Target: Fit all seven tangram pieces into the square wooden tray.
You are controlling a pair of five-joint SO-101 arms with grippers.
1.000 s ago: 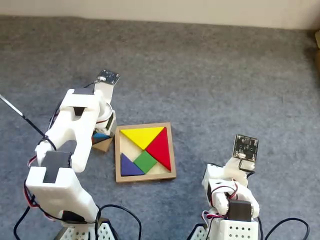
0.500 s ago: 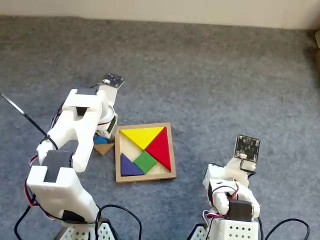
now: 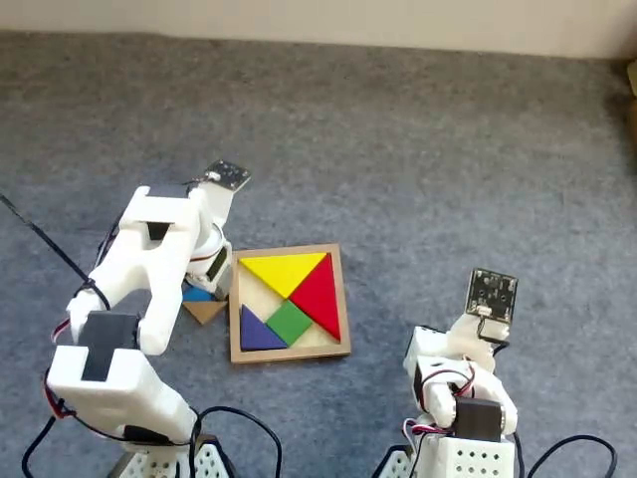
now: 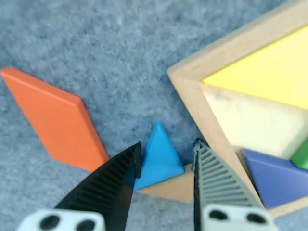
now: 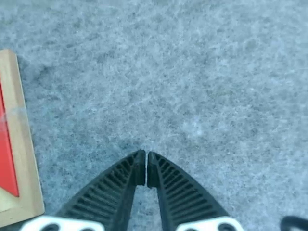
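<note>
While the left gripper (image 4: 167, 148) hangs low over the grey carpet (image 3: 418, 149) just left of the tray (image 3: 289, 354), its jaws stand released, straddling a small light-blue triangle (image 4: 161, 156) without pinching it. That piece lies flat, its tip pointing away from the gripper and its base meeting a tan triangle (image 4: 168, 187); cannot tell whether they overlap. An orange parallelogram (image 4: 53, 120) lies flat close by, on the side away from the tray. The tray is square, pale wood with a raised rim, and sits between the two arms, nearer the left arm (image 3: 149, 269). Inside it are a big yellow triangle (image 3: 282, 272) along the far edge, a big red triangle (image 3: 318, 296) on the right, a green square (image 3: 290, 321) at centre-near and an indigo triangle (image 3: 257, 331) near-left. Bare floor shows at the left side and the near-right corner. The right gripper (image 5: 146, 166) is clenched on nothing, over carpet right of the tray.
</note>
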